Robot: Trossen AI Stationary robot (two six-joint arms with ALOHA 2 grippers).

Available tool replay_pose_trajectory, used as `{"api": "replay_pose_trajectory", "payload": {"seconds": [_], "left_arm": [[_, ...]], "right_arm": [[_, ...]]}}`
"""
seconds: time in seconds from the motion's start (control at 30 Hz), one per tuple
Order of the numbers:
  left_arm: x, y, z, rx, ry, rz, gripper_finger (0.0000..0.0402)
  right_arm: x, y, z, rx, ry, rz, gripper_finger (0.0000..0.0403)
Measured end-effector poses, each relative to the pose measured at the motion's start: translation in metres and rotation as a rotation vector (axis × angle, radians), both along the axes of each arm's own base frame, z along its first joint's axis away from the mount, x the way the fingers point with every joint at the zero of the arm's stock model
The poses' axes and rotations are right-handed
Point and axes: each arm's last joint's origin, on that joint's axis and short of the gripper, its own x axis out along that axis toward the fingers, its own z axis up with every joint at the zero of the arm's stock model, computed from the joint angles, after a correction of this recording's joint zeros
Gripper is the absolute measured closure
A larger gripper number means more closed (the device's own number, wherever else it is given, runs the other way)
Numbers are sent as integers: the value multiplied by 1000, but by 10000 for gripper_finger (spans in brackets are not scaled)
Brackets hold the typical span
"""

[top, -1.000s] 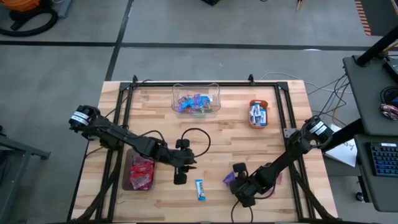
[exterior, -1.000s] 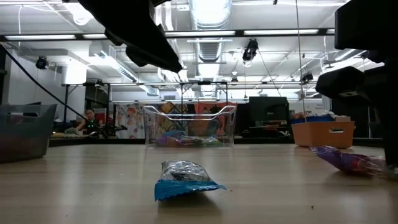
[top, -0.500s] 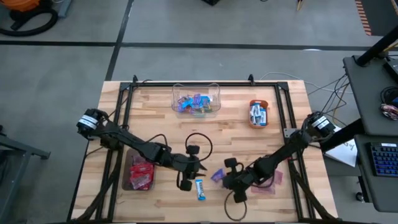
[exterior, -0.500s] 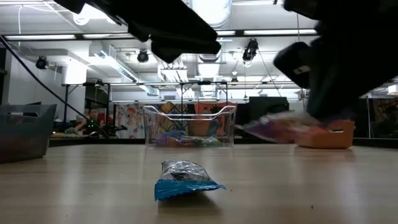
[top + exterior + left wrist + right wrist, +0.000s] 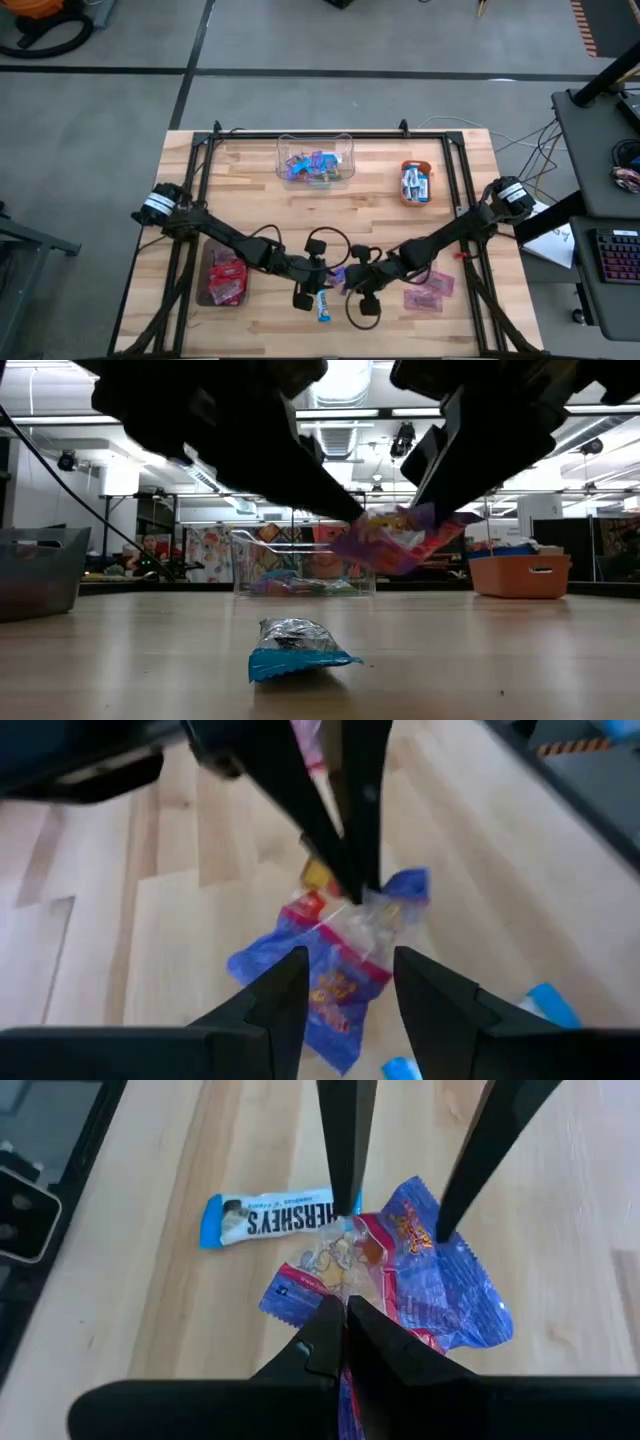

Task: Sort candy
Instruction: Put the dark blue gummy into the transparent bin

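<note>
Now the right gripper [image 5: 345, 1315], jaws clamped on the purple candy [image 5: 420, 1285], has carried it mid-desk to the left gripper [image 5: 345, 982], whose parted jaws bracket it for handover.

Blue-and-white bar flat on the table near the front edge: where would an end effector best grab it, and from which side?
Likely from straight above, fingers across the narrow middle of the blue-and-white bar. It lies flat on the table with open wood along both long sides. The purple packet hangs above it, pinched by the right end effector, with the left end effector at it.
</note>
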Motion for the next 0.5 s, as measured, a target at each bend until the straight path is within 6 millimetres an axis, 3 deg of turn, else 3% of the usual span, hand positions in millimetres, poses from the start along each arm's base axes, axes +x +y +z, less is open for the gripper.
{"api": "replay_pose_trajectory", "payload": {"seconds": [0.23, 0.5], "left_arm": [[0, 2, -3, 49, -2, 45, 259], [-1, 3, -5, 61, 20, 48, 282]], "right_arm": [[8, -8, 4, 99, -21, -88, 394], [12, -18, 4, 137, -16, -181, 394]]}}
